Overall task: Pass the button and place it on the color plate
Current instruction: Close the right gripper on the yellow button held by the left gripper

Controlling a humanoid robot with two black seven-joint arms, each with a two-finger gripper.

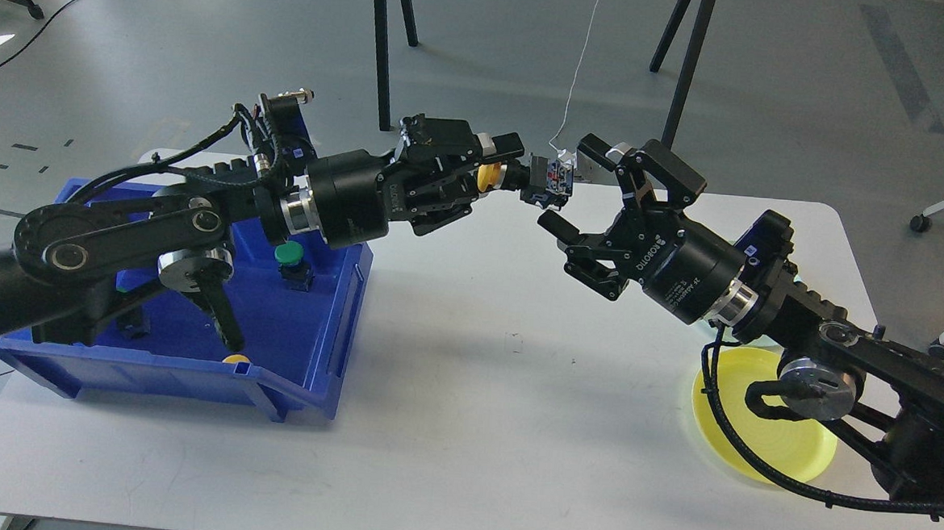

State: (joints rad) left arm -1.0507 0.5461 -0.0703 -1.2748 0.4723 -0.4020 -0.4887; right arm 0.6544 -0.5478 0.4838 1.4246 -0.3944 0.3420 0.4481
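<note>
My left gripper [495, 168] is shut on a yellow button [489, 176] and holds it in the air over the table's far middle. The button's black switch block [549, 182] points to the right. My right gripper [571, 186] is open. Its fingers stand above and below the switch block, close to it, and do not grip it. A yellow plate [793, 453] lies on the table at the right, partly under my right arm. The pale green plate is hidden behind my right arm.
A blue bin [306, 345] stands on the left of the white table [471, 426]. It holds several buttons, among them a green one [288, 255] and a yellow one [234, 358]. Black stand legs [386, 58] rise behind the table.
</note>
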